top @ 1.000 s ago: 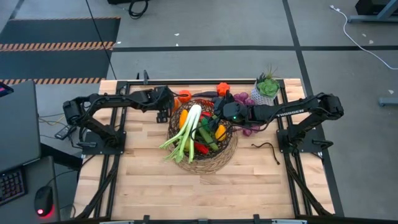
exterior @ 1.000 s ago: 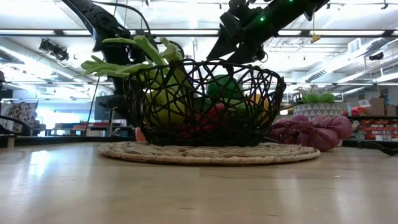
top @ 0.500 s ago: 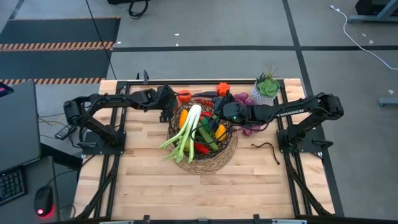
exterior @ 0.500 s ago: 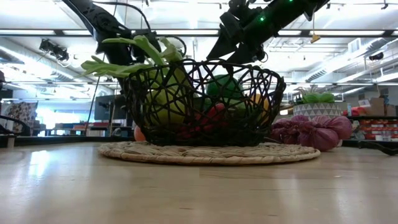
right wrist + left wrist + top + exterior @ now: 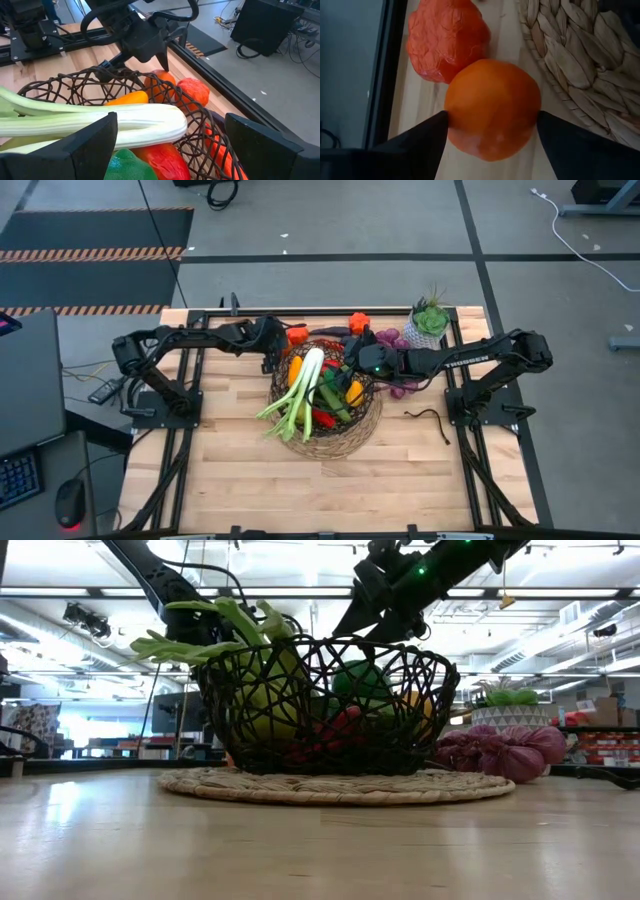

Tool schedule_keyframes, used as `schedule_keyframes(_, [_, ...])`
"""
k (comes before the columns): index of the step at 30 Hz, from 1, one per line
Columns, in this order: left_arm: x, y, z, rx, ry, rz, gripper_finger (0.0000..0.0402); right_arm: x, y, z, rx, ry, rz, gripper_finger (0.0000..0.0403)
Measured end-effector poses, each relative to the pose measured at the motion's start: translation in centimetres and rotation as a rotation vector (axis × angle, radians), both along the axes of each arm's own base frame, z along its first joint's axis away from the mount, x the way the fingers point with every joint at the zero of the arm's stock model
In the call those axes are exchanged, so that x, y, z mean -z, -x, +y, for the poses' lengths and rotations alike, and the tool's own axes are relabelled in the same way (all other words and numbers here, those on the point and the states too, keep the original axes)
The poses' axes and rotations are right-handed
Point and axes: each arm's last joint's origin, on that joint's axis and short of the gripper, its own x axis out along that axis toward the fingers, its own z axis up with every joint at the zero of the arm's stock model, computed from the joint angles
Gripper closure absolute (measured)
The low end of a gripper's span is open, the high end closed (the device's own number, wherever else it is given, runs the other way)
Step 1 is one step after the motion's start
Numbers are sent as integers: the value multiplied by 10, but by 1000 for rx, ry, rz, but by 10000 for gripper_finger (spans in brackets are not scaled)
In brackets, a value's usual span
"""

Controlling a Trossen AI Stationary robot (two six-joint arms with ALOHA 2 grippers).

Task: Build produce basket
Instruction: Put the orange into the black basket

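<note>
An orange [image 5: 492, 100] lies on the table beside the basket's tan woven base [image 5: 570, 50], with a crinkled red-orange piece [image 5: 445, 40] just behind it. My left gripper [image 5: 283, 343] slants down over the orange, open, one finger at each side of it. The dark wire basket [image 5: 325, 395] holds a leek [image 5: 300, 390], peppers and other produce. My right gripper [image 5: 170, 145] hovers open above the basket's far right rim with nothing between its fingers. My left gripper has its fingertips [image 5: 437, 125] level with the orange's two opposite sides [image 5: 452, 115], coming from above at a slant. The orange rests on the table. I cannot tell whether the fingers touch it.
Purple onions [image 5: 395, 340] and a green plant in a white pot [image 5: 427, 325] stand at the far right. A dark cord-like piece [image 5: 428, 418] lies right of the basket. The table's black rail [image 5: 385, 75] runs close behind the orange. Bare wood [image 5: 320, 490] fills the near half.
My left gripper has sunk and moved a little toward the orange by the basket's far left rim, tipping further down. The right arm and the basket have kept still.
</note>
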Motion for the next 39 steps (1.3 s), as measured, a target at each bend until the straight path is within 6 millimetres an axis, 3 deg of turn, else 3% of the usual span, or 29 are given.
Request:
schedule_keyframes(10, [-6, 7, 0, -67, -86, 50, 171, 1, 1, 0, -3, 5, 16, 32])
schedule_keyframes(19, [-34, 25, -5, -150, -183, 76, 250, 2, 1, 0, -3, 6, 24, 32])
schedule_keyframes(24, [-55, 34, -9, -182, -219, 4, 287, 2, 1, 0, -3, 6, 25, 32])
schedule_keyframes(32, [-85, 46, -20, -298, -302, -122, 293, -4, 0, -3, -3, 27, -22, 32])
schedule_keyframes(39, [-97, 46, -27, -277, -185, -296, 297, -39, -5, -20, -9, 47, -57, 32])
